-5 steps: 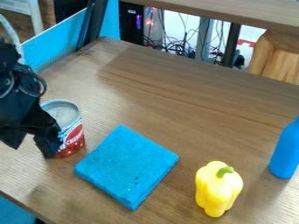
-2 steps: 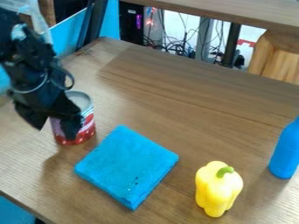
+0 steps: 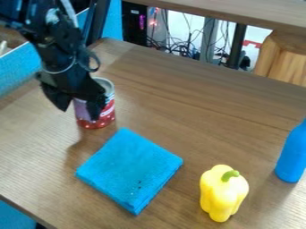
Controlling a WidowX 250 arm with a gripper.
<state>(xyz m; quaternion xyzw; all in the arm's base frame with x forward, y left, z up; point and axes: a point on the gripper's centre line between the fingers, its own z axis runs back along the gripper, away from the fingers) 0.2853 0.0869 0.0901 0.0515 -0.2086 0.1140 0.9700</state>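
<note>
Arm and gripper: we see the black arm come in at the upper left of the frame; its gripper (image 3: 78, 112) hangs down over the left part of the table, its two fingers parted, with a gap between them; one finger overlaps the front of the can, the other is at the can's left; we cannot tell whether the can is gripped or only touched.
Can: we find the red, white and purple can (image 3: 104, 117) in the left part of the frame, above the middle; it is upright, its pale round top partly behind the gripper.
Blue cloth: we see a thick, folded square (image 3: 129, 170) left of centre in the lower half; it lies flat, a corner pointing up near the can's base, a few dark specks near its lower corner.
Yellow pepper: we have it (image 3: 222, 194) at the lower right, its green stem on top; it is well apart from the gripper.
Blue bottle: we see it (image 3: 291, 156) at the right edge, upright, partly cut off by the frame.
Wooden table: we see its brown grained top (image 3: 197, 120) under all these things; tangled cables (image 3: 190, 47) show beyond its far edge, at the top.
</note>
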